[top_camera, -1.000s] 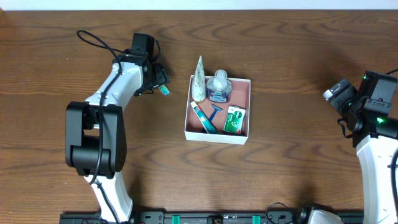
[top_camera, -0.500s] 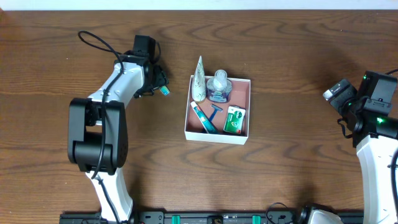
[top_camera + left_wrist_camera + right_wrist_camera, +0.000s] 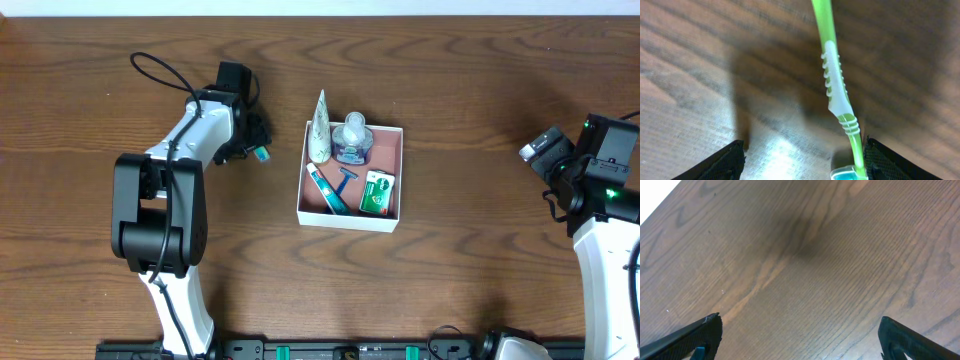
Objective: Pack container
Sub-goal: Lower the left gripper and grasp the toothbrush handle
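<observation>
Left end effector (image 3: 254, 140) sits in the upper left of the overhead view, low over the wooden worktop (image 3: 450, 80), with the teal tip of a toothbrush (image 3: 262, 153) showing just beside it. The container (image 3: 345, 220) stands at the centre of the frame, apart from both arms. It holds a white tube (image 3: 320, 125) leaning over its upper left rim, a clear bottle (image 3: 352, 138), a blue razor (image 3: 346, 180) and a green-and-white carton (image 3: 377, 192). The right end effector (image 3: 535, 150) is at the right edge, well apart from the container.

From the left wrist, the two dark fingers (image 3: 725, 160) stand wide apart at the lower corners. The green toothbrush with its white grip lies on the wood between them, running from the top centre down to a spot close beside the right-hand finger. The jaws are not clamped on it.

From the right wrist, the fingers (image 3: 695, 337) are spread fully apart at the lower corners, with only bare wood grain between them.
</observation>
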You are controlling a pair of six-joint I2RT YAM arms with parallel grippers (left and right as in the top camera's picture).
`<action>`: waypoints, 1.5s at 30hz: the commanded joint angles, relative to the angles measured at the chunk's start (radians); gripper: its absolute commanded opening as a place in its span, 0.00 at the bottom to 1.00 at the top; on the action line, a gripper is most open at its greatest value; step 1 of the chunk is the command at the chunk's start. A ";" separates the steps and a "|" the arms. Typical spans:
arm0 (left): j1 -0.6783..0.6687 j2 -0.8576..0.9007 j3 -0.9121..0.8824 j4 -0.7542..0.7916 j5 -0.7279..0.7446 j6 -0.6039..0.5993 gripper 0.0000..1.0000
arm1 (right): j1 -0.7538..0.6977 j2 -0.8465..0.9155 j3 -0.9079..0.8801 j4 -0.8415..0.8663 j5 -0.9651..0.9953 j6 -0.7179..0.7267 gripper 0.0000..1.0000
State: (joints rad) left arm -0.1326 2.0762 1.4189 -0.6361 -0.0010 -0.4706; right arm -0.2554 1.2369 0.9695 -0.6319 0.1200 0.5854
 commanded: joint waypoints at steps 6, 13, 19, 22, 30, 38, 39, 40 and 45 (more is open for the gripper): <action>0.003 0.014 0.021 -0.019 -0.018 0.051 0.72 | -0.006 -0.002 0.010 -0.001 0.003 0.013 0.99; 0.002 0.014 0.020 0.017 -0.018 0.055 0.35 | -0.006 -0.002 0.010 -0.001 0.003 0.013 0.99; 0.002 0.014 0.013 0.009 -0.017 0.055 0.21 | -0.006 -0.002 0.010 -0.001 0.003 0.013 0.99; 0.002 0.014 0.012 0.005 -0.007 0.054 0.13 | -0.006 -0.002 0.010 -0.001 0.003 0.013 0.99; 0.000 0.013 0.012 -0.028 -0.006 0.055 0.06 | -0.006 -0.002 0.010 -0.001 0.003 0.013 0.99; 0.001 -0.066 0.032 -0.098 -0.007 0.105 0.06 | -0.006 -0.002 0.010 -0.001 0.003 0.013 0.99; 0.001 -0.087 0.035 -0.104 -0.007 0.114 0.06 | -0.006 -0.002 0.010 -0.001 0.003 0.013 0.99; 0.001 -0.106 0.035 -0.108 -0.007 0.120 0.06 | -0.006 -0.002 0.010 -0.001 0.003 0.013 0.99; 0.000 -0.211 0.035 -0.127 -0.008 0.123 0.06 | -0.006 -0.002 0.010 -0.001 0.003 0.013 0.99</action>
State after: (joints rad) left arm -0.1326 1.9362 1.4254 -0.7536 -0.0036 -0.3672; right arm -0.2554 1.2369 0.9695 -0.6319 0.1204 0.5854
